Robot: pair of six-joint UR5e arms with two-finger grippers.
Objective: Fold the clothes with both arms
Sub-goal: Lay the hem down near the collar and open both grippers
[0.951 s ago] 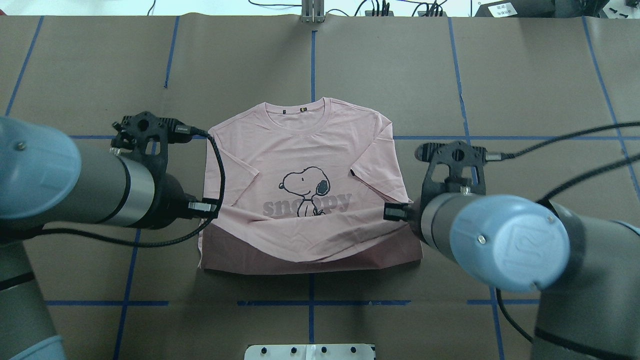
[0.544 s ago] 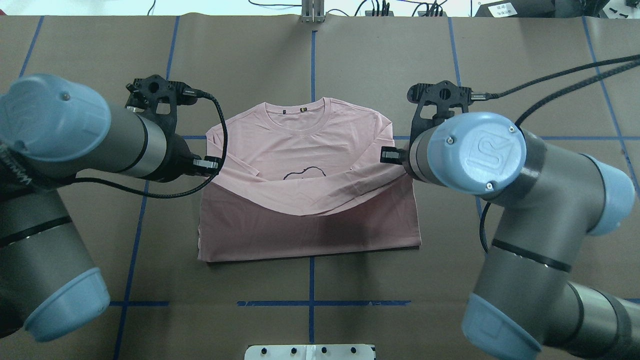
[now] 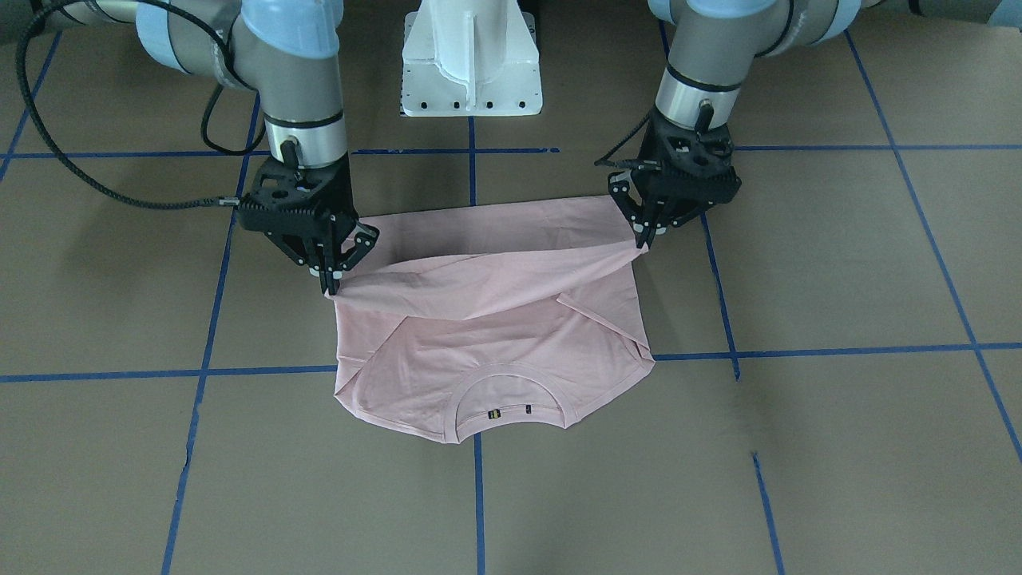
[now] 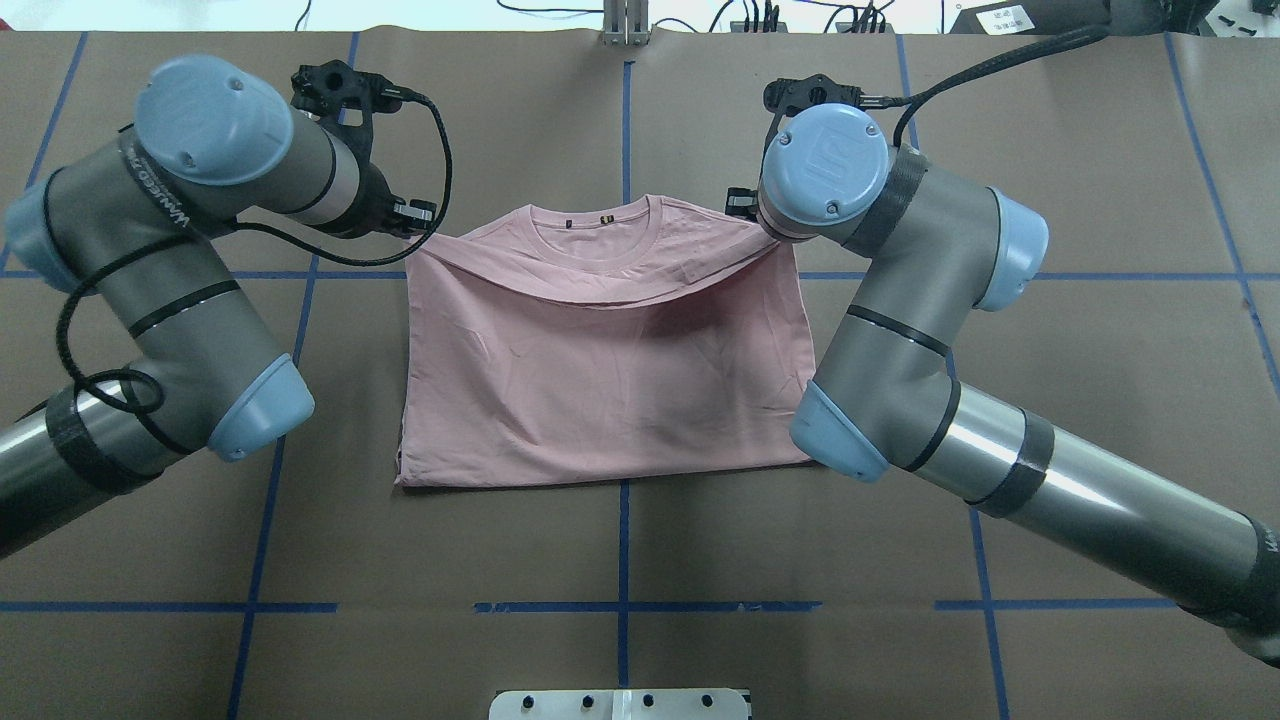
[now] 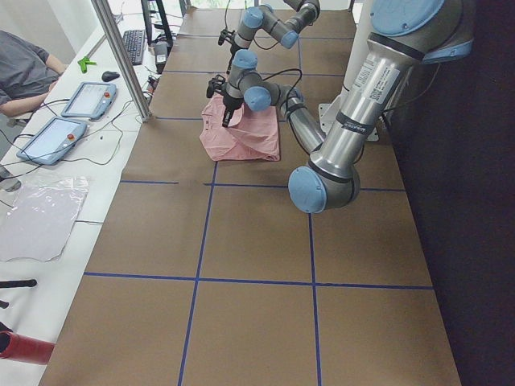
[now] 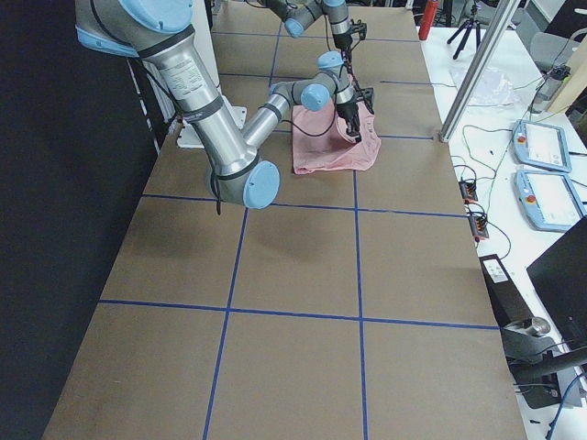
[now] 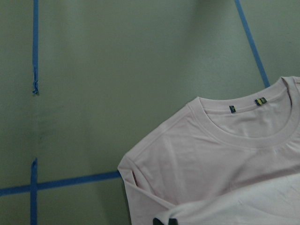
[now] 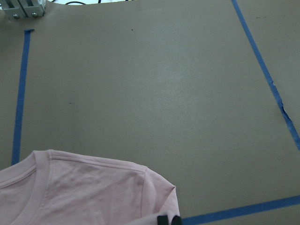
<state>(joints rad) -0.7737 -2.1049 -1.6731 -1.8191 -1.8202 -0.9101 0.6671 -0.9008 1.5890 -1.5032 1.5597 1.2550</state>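
Exterior front-facing: left gripper (image 3: 643,233) and right gripper (image 3: 329,281) each pinch the T-shirt (image 3: 495,335) edge (corners lifted).

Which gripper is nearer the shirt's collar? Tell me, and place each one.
Right, slightly. The right gripper holds the T-shirt by its hem to the right of the collar; the left gripper holds it about as far forward, slightly further out to the left.

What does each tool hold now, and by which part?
The left tool and the right tool each pinch one lifted hem corner of the T-shirt.
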